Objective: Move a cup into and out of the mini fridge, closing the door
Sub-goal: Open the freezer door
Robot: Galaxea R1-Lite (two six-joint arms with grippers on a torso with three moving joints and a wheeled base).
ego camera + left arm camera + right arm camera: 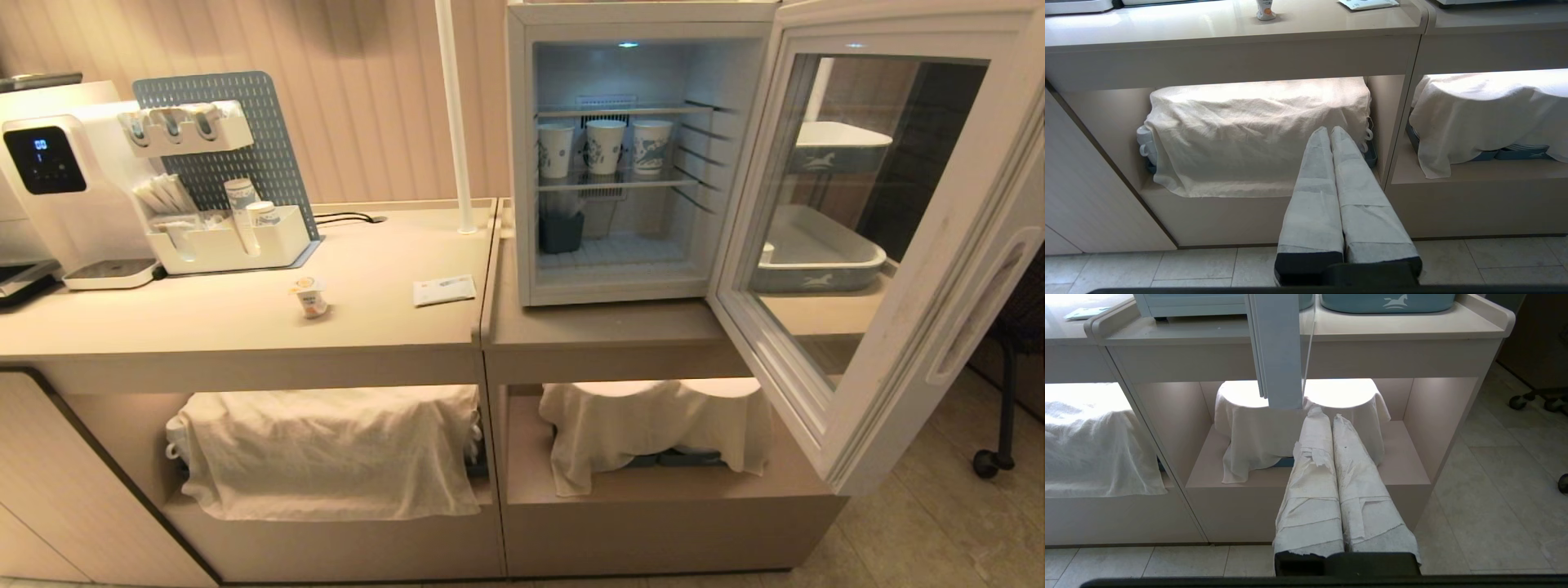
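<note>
One mini fridge (637,155), with one door (882,237). Three paper cups (604,147) with blue print sit in a row on its wire shelf, one dark container (561,233) beneath them. One small orange-labelled cup (310,296) and one flat packet (443,290) lie on the counter. Two white cloths (326,449) drape the lower shelves. Two grey-blue trays (816,253) show through the glass.

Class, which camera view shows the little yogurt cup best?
The head view: the cup shows whole, standing on the counter. The left wrist view catches only its lower part, cut off by the frame edge. The right wrist view misses it.
</note>
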